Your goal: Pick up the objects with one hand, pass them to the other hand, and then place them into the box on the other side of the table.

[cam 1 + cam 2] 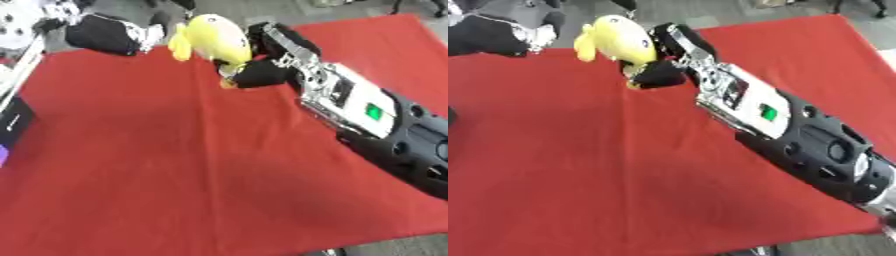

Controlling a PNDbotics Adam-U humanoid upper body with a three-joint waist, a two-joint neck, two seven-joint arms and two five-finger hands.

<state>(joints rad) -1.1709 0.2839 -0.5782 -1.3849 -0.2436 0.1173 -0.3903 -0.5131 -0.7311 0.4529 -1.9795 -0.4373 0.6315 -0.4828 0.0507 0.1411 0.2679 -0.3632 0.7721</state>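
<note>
Right hand reaches from the lower right toward the upper middle of the frame, its black fingers curled round the lower part of a yellow plush toy, which it holds above the red cloth on the desk. The step in hand looks like the carry toward a hand-over. To do it well, the right hand should keep the toy's rounded yellow body turned outward and clear of its own fingers, so the other hand has bare plush to close on, and release only once that hold is made. The left hand is seen; it is the black and white shape at upper left. Both eye views show a dark box edge at the left border, the right eye view only a sliver; the right eye view shows more of the forearm.
</note>
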